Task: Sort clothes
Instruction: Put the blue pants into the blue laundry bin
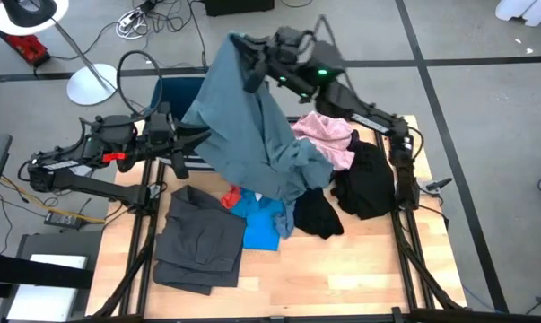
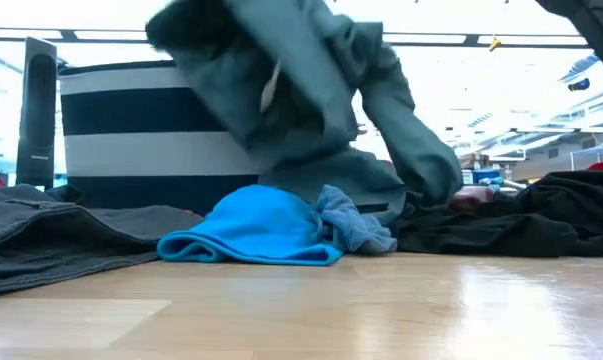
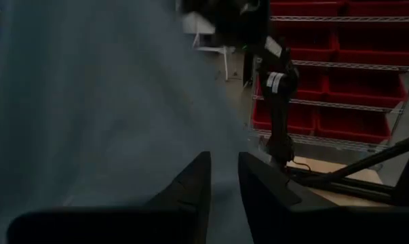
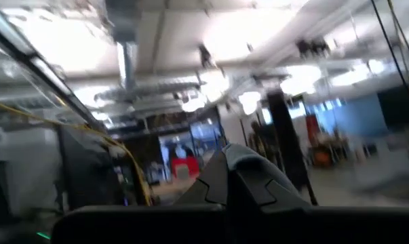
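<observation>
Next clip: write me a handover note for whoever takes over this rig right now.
Right hand: shut on the grey-blue garment, lifted high by the bin; the garment's tail trails on the pile.
Left hand: at the garment's hanging edge.
On the table: pink piece and black piece on the right, dark grey piece on the left, bright blue piece and red-orange piece in the middle.
Done: unclear, the bin's inside is hidden.
Left: place the garment, then sort the rest.

Bare wood [image 1: 342,269] along the table's near edge; hanging grey-blue garment [image 1: 248,126] blocking centre.
</observation>
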